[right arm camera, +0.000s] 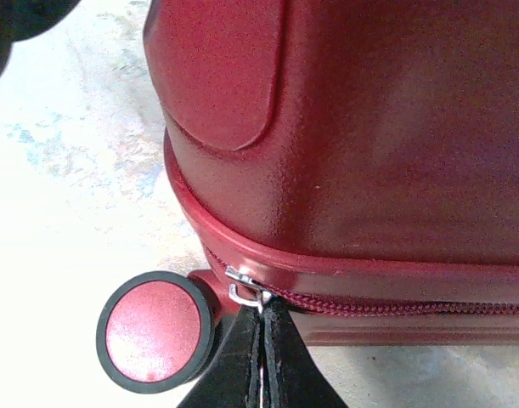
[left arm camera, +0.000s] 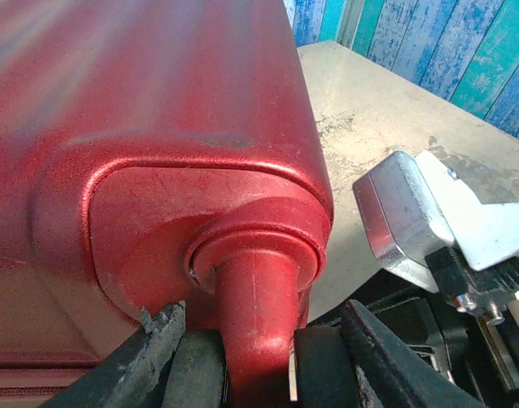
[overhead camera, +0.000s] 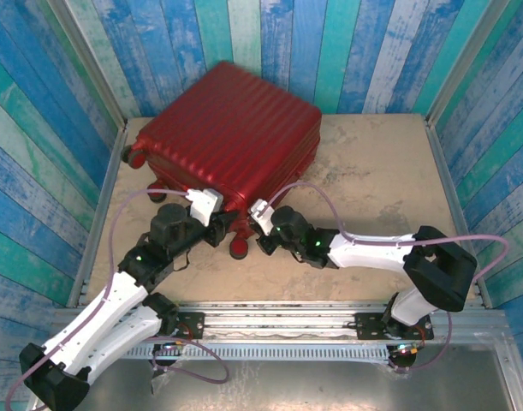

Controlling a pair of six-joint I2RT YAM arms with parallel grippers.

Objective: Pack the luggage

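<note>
**Nearest the arms.** The left gripper [left arm camera: 261,340] stands part-way open. Its fingers [left arm camera: 153,353] bracket the near castor [left arm camera: 255,280] and appear to press on its twin black wheels. The right gripper [right arm camera: 261,327] is fully closed, pinching the silver zip pull [right arm camera: 245,289] just beside a red-hubbed corner wheel [right arm camera: 155,330].

**Beyond.** The luggage [overhead camera: 231,141] lies flat on the bench [overhead camera: 372,171] at the back left, with its shells together.

**Assessment.** The step in hand is judged to be working the zip, with the left arm bracing the case. I cannot tell how far round the track the zip is closed. The next move calls for a steady pull along the seam without losing the small tab, while the castor hold stops the case from sliding.
</note>
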